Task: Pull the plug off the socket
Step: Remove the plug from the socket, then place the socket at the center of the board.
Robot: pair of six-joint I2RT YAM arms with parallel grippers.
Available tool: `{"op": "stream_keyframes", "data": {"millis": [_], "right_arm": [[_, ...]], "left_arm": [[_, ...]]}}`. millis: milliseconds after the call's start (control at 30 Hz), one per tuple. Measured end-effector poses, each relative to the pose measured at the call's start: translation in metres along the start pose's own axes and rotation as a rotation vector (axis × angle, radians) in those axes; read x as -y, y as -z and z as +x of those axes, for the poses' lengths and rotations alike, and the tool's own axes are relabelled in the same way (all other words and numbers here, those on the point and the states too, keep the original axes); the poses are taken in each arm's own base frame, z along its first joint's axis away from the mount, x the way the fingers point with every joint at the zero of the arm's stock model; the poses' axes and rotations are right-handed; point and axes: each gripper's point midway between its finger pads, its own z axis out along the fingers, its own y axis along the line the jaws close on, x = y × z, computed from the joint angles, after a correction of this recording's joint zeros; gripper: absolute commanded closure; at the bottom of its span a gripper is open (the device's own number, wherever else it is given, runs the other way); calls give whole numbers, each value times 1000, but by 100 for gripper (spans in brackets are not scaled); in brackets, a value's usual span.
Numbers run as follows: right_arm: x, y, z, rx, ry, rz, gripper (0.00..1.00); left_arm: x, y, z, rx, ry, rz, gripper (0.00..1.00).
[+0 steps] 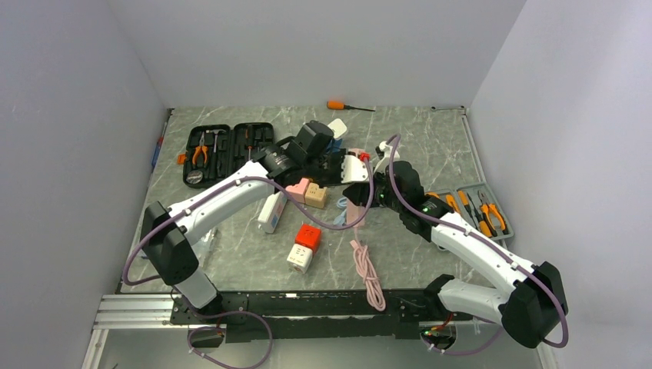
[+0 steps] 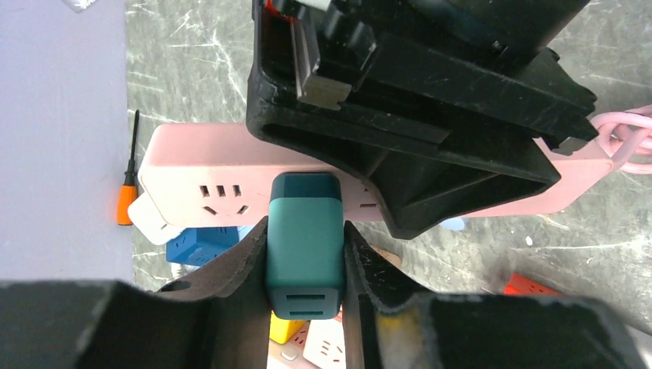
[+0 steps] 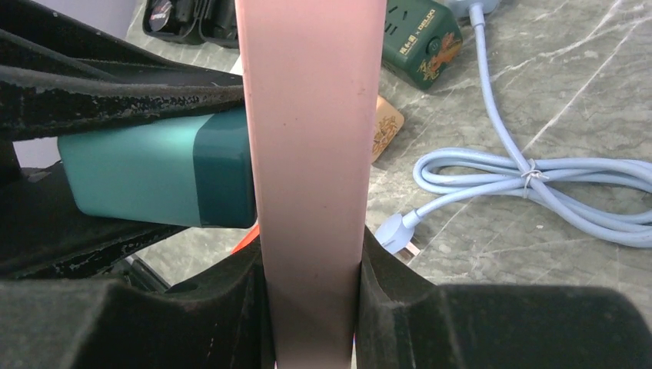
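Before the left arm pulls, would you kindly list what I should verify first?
1. Left gripper contacts the teal plug on both sides: ok.
2. Right gripper clamped on the pink power strip: ok.
3. Plug seated in the strip, not yet out: ok.
4. Left grip firm enough to pull: cannot tell.
5. Strip's pink cord free of snags: cannot tell.

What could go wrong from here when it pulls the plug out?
The left hand grips the teal plug by its smooth sides, so it might slip off when pulled.
The right hand holds the pink power strip at only one spot beside the plug; a hard pull could twist the strip or drag it loose.
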Motion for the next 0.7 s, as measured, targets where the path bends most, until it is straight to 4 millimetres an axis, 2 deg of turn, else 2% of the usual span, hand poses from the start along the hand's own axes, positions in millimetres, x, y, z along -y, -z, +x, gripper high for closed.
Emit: {"op": "stream_keyframes", "data": {"millis": [267, 567, 700], "right_arm": [[8, -7, -1, 2, -42, 48, 100], [17, -10, -21, 15, -128, 17, 100], [20, -15, -22, 6, -132, -1, 100]], "left_arm": [[-5, -7, 5, -62, -20, -36, 100], [-23, -9, -1, -71, -54, -139, 100], [-26, -10, 2, -80, -57, -163, 100]]}}
